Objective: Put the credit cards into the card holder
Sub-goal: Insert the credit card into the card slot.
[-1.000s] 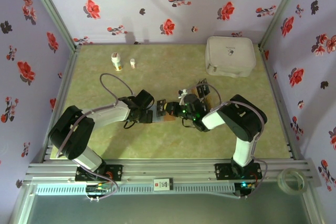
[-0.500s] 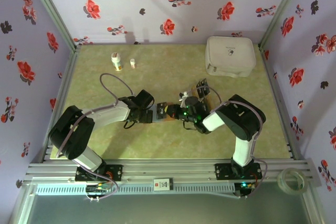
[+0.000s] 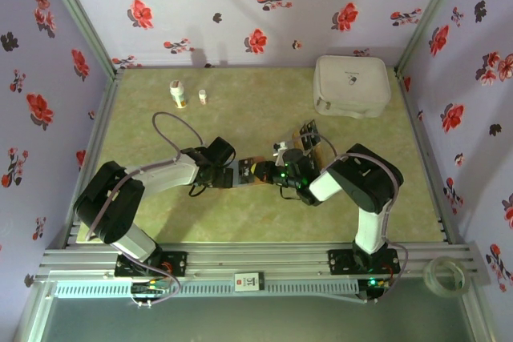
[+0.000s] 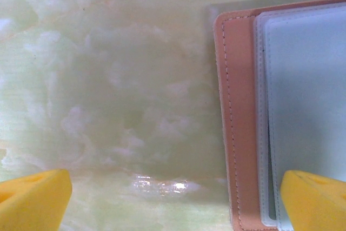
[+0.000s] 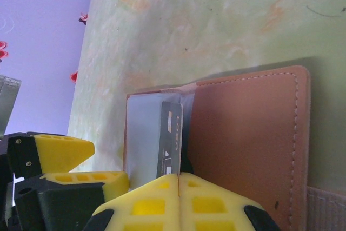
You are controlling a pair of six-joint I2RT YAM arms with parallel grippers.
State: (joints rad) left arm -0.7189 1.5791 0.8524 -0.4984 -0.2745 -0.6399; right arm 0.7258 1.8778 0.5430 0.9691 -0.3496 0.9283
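The black card (image 5: 170,133) is down at the mouth of the holder (image 5: 248,133), its near end caught between the pressed-together fingers of the right hand (image 5: 179,198) and its far end lying over the pale inner pocket. It looks thin, stiff, light and slick, a thing that wants pinching by one short edge so the free end can slide in flat. Any twist would likely jam a corner on the pocket lip.

The holder lies opened out in the middle of the desk (image 3: 240,118), brown leather-like cover up on one side and soft grey-blue lining on the other. It appears floppy and light, apt to skate away under a push. The left hand (image 4: 174,197) is low over its other edge with fingers spread wide, one tip over the cover and one over bare desk, gripping nothing. Pressing down there would steady it.

Just behind the right wrist the loose cards (image 3: 311,135) wait in a small heap. Farther back sit a white case (image 3: 353,86) and two little bottles (image 3: 178,94).

Since a second ago the right wrist has slid a touch nearer, baring more of that heap. The left arm has not budged, and neither hand has changed its set.
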